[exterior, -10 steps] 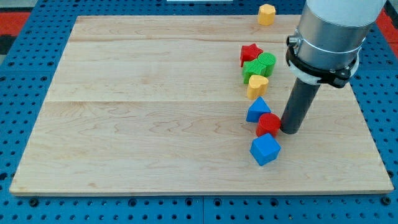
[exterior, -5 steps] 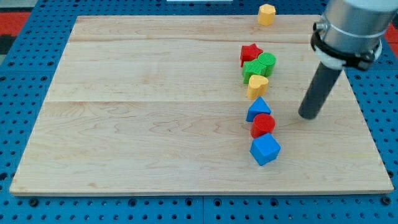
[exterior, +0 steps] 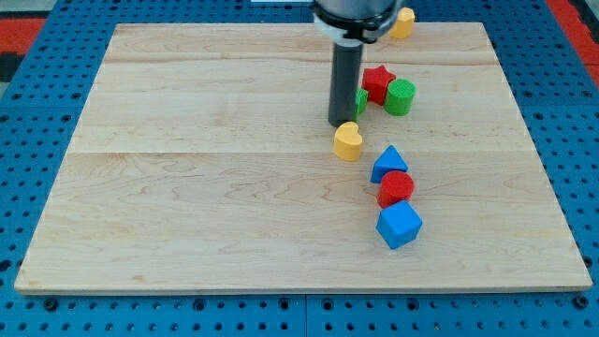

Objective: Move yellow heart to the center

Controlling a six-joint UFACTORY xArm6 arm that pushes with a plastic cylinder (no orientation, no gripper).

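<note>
The yellow heart [exterior: 348,141] lies on the wooden board [exterior: 206,168], right of the board's middle. My tip [exterior: 341,123] stands just above the heart, touching or nearly touching its upper edge. The rod rises toward the view's top and hides most of a green block [exterior: 360,100] behind it.
A red star [exterior: 378,81] and a green cylinder [exterior: 401,96] sit right of the rod. A blue triangle [exterior: 388,164], a red cylinder [exterior: 396,188] and a blue cube [exterior: 400,225] run in a line down the right. A yellow block [exterior: 404,21] lies at the top edge.
My tip moved from the right of the red cylinder up and left, over to the heart. The heart slid left and down, away from the green blocks. The red cylinder shifted slightly left.
</note>
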